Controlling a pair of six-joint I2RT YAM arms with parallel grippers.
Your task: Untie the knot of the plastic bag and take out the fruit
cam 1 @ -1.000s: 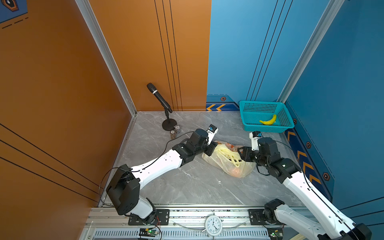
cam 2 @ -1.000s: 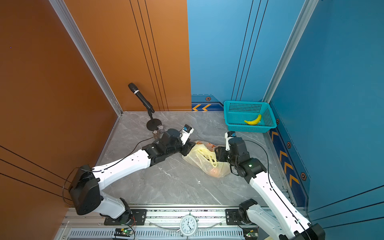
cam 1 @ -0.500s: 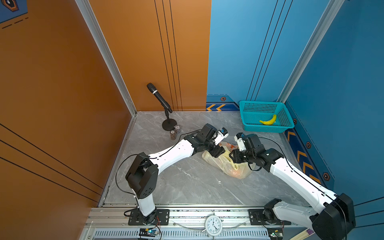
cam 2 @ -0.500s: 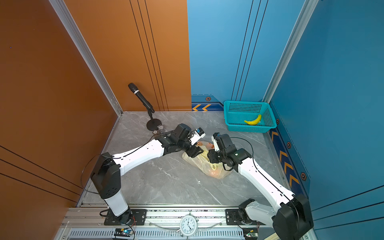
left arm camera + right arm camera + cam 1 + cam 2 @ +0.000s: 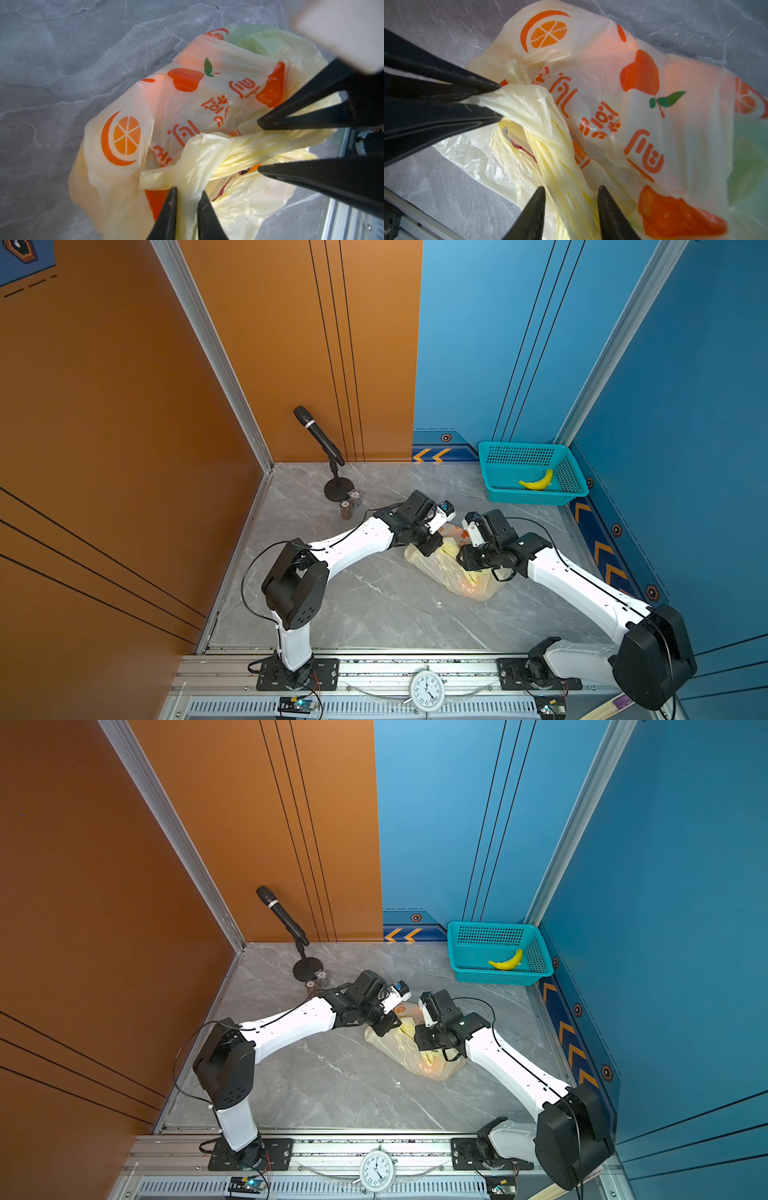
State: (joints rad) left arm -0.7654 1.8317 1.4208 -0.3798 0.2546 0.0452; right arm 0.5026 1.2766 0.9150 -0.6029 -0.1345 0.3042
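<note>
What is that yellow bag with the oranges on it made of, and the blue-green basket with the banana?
The yellow bag looks like thin plastic film: glossy, crinkled, and see-through enough that orange and green shapes show through. The basket seems to be hard moulded plastic: smooth teal walls with neat rows of small holes.

centre: left gripper (image 5: 187, 190) and right gripper (image 5: 258, 146) crowd the plastic bag (image 5: 469, 587) top, tips near each other, no lane between | near side: bare table (image 5: 365, 614) wide open | far left: microphone stand (image 5: 337, 490) and small jars (image 5: 347, 508) block | far right: basket (image 5: 536, 501) fills the corner
</note>
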